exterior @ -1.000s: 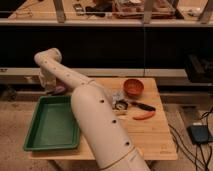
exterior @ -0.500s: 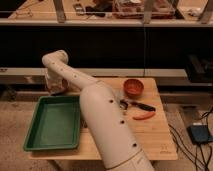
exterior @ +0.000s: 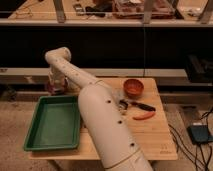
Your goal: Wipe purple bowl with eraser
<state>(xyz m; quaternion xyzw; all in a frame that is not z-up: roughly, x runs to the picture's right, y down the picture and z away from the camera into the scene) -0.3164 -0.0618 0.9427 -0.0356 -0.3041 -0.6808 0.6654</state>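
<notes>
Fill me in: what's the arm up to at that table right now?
The robot's arm stretches across the wooden table to the far corner beyond the green tray. Its gripper hangs low there, over a dark purplish shape that looks like the purple bowl, mostly hidden. I cannot make out an eraser. The orange bowl, a black-handled tool and a red item lie apart on the other side.

So the big white arm (exterior: 102,120) comes up just right of the green tray (exterior: 50,146), leans back and left past the tray's far right corner, bends at the elbow and drops straight down. The gripper (exterior: 58,88) hangs just behind the tray's far edge, pointing down.
</notes>
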